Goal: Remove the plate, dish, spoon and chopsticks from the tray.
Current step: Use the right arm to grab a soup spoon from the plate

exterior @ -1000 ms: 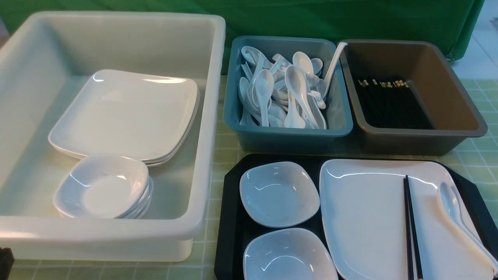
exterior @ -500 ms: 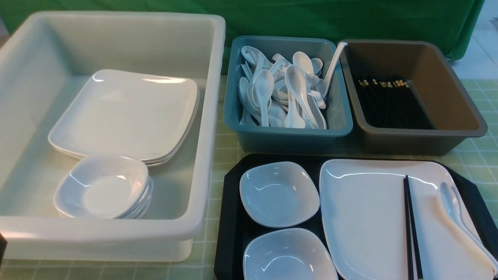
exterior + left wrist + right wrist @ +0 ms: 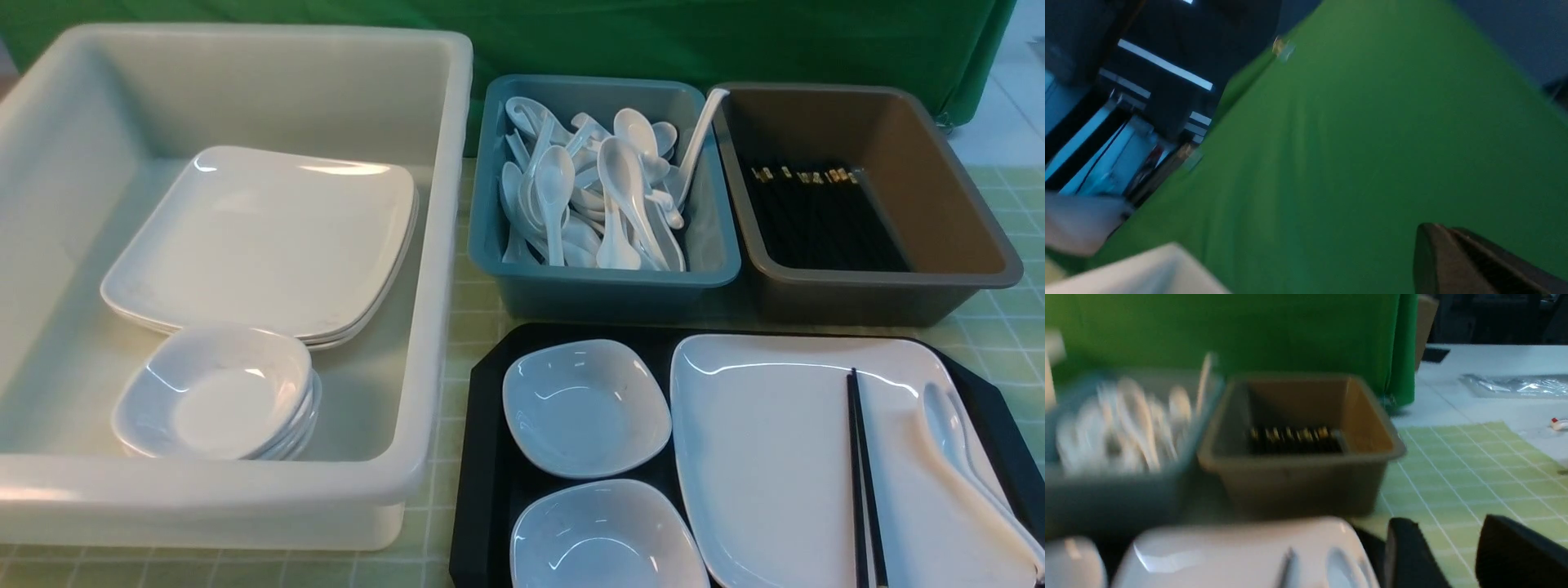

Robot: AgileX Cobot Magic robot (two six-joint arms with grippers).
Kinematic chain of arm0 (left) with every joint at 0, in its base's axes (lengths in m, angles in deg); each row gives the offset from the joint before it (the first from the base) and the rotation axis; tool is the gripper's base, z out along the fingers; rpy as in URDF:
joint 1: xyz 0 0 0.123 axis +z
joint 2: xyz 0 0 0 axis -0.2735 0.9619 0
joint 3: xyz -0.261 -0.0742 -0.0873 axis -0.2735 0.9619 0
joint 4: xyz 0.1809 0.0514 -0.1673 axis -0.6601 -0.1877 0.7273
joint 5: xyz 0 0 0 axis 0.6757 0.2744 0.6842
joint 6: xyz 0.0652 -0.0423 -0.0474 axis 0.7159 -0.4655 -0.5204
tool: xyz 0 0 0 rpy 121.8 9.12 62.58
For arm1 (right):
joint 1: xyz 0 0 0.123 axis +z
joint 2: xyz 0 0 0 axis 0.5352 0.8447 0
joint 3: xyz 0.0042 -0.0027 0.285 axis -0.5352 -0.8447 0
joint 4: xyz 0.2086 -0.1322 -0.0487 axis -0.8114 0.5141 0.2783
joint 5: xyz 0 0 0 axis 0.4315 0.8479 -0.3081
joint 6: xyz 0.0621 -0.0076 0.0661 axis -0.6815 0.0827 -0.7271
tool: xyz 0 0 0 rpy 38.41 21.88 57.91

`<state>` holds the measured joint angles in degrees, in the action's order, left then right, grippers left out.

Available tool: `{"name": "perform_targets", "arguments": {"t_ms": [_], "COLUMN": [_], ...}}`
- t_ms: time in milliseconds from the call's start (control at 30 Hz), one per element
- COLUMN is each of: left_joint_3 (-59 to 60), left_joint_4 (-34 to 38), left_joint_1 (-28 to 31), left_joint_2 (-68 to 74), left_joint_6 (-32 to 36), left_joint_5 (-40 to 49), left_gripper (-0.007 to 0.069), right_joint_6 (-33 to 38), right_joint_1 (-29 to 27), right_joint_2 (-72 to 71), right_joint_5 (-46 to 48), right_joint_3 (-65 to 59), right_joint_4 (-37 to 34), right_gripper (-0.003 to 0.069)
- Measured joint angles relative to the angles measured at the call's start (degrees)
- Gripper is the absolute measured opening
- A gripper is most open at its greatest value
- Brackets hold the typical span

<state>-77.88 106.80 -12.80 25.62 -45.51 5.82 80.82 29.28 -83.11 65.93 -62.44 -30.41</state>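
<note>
The black tray (image 3: 488, 490) lies at the front right of the table. On it rests the large white square plate (image 3: 767, 457), with the black chopsticks (image 3: 857, 465) and the white spoon (image 3: 951, 433) lying on the plate's right half. Two small white dishes (image 3: 584, 408) (image 3: 604, 535) sit on the tray's left half. Neither gripper shows in the front view. My left gripper (image 3: 1437, 230) is shut and empty, facing the green backdrop. My right gripper (image 3: 1447, 535) is open over the green mat, beside the plate (image 3: 1241, 551), with nothing between its fingers.
A big white tub (image 3: 441, 245) at the left holds stacked square plates (image 3: 261, 237) and small dishes (image 3: 216, 392). Behind the tray stand a blue tub (image 3: 604, 286) full of spoons and a grey-brown tub (image 3: 882, 298) with chopsticks. A green backdrop closes the far side.
A dark part of the left arm at the front view's lower left corner has slid out of the picture. Everything on the tray has stayed where it was.
</note>
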Motion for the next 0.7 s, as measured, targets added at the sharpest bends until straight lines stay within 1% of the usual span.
{"name": "perform_targets", "arguments": {"t_ms": [33, 67, 100, 133, 167, 200, 267, 300, 333, 367, 400, 433, 467, 500, 533, 567, 600, 633, 667, 700], "left_joint_3": [-2.2, -2.8, -6.3, -9.9, -12.3, -18.2, -26.9, -31.2, -33.6, -38.8, -39.5, -45.1, -46.7, -49.0, -51.5, -52.9, -53.1, -53.8, -54.8, -55.2], "left_joint_4": [-1.7, -2.5, -5.2, -7.7, -8.9, -13.7, -20.4, -23.0, -24.0, -24.8, -24.8, -23.0, -21.3, -18.7, -13.9, -10.3, -9.6, -6.8, -0.8, 3.3], "left_joint_1": [0.0, 0.0, 0.0, 0.0, 0.0, 0.0, 0.0, 0.0, 0.0, 0.0, 0.0, 0.0, 0.0, 0.0, 0.0, 0.0, 0.0, 0.0, 0.0, -0.2], "left_joint_2": [0.5, 0.6, 2.1, 3.2, 4.2, 7.3, 13.4, 15.9, 18.5, 23.3, 23.3, 30.2, 32.3, 35.7, 40.5, 43.1, 43.7, 46.2, 51.3, 53.9], "left_joint_6": [-1.9, -2.3, -3.7, -4.8, -5.7, -8.5, -13.2, -13.9, -13.8, -11.5, -10.9, -3.2, -0.2, 4.9, 11.7, 15.3, 17.0, 19.4, 25.3, 29.0], "left_joint_5": [-0.7, -0.7, 0.5, 2.9, 4.9, 11.0, 23.3, 28.2, 32.1, 42.5, 42.5, 54.6, 56.8, 61.9, 68.7, 71.5, 72.2, 74.5, 77.7, 79.0], "left_gripper": [-0.0006, -0.0006, -0.0006, -0.0006, -0.0006, -0.0006, -0.0006, -0.0006, -0.0006, -0.0006, -0.0006, -0.0006, -0.0006, -0.0006, -0.0006, -0.0006, -0.0006, -0.0006, -0.0006, -0.0006], "right_joint_6": [-5.7, -8.0, -13.8, -16.8, -17.7, -18.5, -18.7, -19.2, -20.3, -21.9, -22.4, -23.6, -24.0, -23.9, -22.4, -20.6, -20.1, -17.9, -13.6, -11.6], "right_joint_1": [0.0, 0.0, 0.0, 0.0, 0.0, 0.0, 0.0, 0.0, 0.0, 0.0, 0.0, 0.5, 1.3, 2.5, 4.5, 5.5, 6.2, 7.7, 10.9, 13.0], "right_joint_2": [0.0, 0.0, 0.0, 0.0, 0.0, 0.0, 0.0, 0.0, 0.0, 0.0, 0.0, 0.4, 1.2, 2.7, 6.0, 8.4, 9.0, 12.0, 18.6, 23.1], "right_joint_5": [-3.1, -3.6, -7.2, -9.4, -10.5, -12.6, -15.0, -16.0, -17.5, -19.9, -20.1, -16.8, -13.2, -7.6, 1.5, 4.9, 7.2, 11.9, 21.7, 28.0], "right_joint_3": [0.0, 0.0, 0.0, 0.0, 0.0, 0.0, 0.0, 0.0, 0.0, 0.0, 0.0, 1.9, 4.6, 8.2, 13.9, 16.5, 18.2, 21.7, 28.8, 33.0], "right_joint_4": [-1.1, -1.4, -2.2, -2.6, -2.7, -3.0, -3.2, -3.2, -3.2, -2.9, -2.7, -0.6, 2.2, 5.3, 8.5, 9.4, 9.8, 10.5, 11.4, 11.7], "right_gripper": [0.0245, 0.0245, 0.0245, 0.0242, 0.0241, 0.0238, 0.0238, 0.0238, 0.0238, 0.0235, 0.0232, 0.0199, 0.016, 0.0111, 0.0053, 0.0039, 0.0031, 0.0021, 0.0008, 0.0006]}}
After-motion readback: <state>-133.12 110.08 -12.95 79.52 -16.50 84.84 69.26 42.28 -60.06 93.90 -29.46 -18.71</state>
